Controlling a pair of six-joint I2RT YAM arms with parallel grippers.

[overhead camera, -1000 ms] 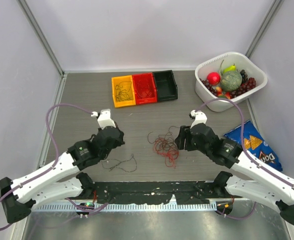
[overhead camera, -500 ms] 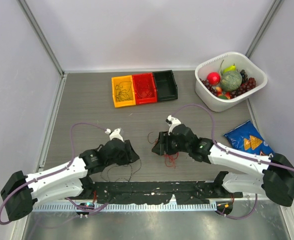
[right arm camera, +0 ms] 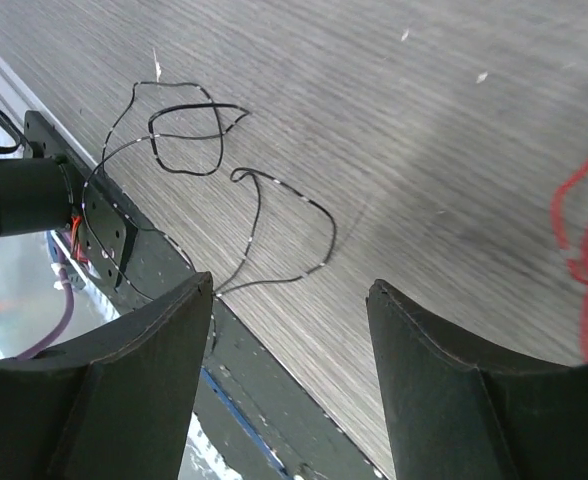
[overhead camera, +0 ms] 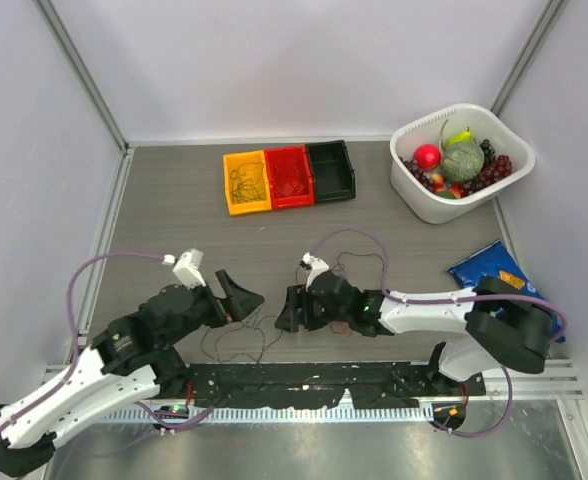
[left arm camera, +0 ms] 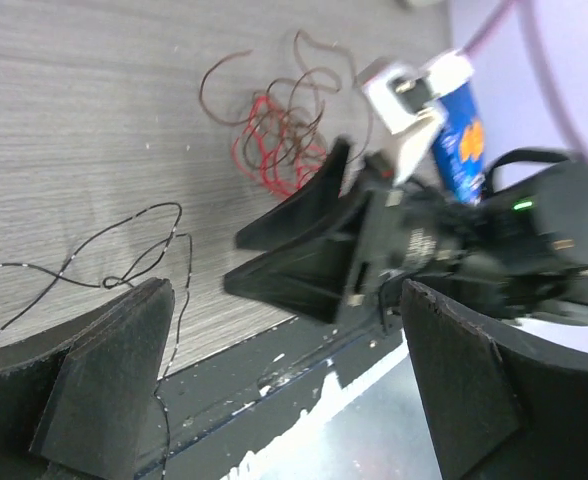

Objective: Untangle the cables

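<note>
Movement: Over the past second the right gripper (overhead camera: pixel 286 312) has swung left from beside the tangle to the near middle of the table. The left gripper (overhead camera: pixel 244 299) has turned toward it, and the two now face each other, close but not touching.
Left gripper: fingers spread wide and holding nothing, poised over the black cable.
Right gripper: fingers likewise apart and empty. Its wrist camera looks down on the black cable's loops.
Black cable (overhead camera: pixel 236 340): a single thin strand lying in loose curls on the table (overhead camera: pixel 174 240), close to the near edge rail and below the gap between the grippers.
Red and brown cables (left arm camera: pixel 274 135): a knotted bunch on the table behind the right gripper, lying apart from the black cable. The right arm largely hides it in the overhead view.
Bins: a yellow bin (overhead camera: pixel 244 154) holding dark wire, a red bin (overhead camera: pixel 286 150) holding red wire, and a black bin (overhead camera: pixel 329 146), side by side at the far side of the table.
Background: a white tub (overhead camera: pixel 444 208) of fruit in the far right corner, and a blue chip bag (overhead camera: pixel 494 272) by the right arm.
</note>
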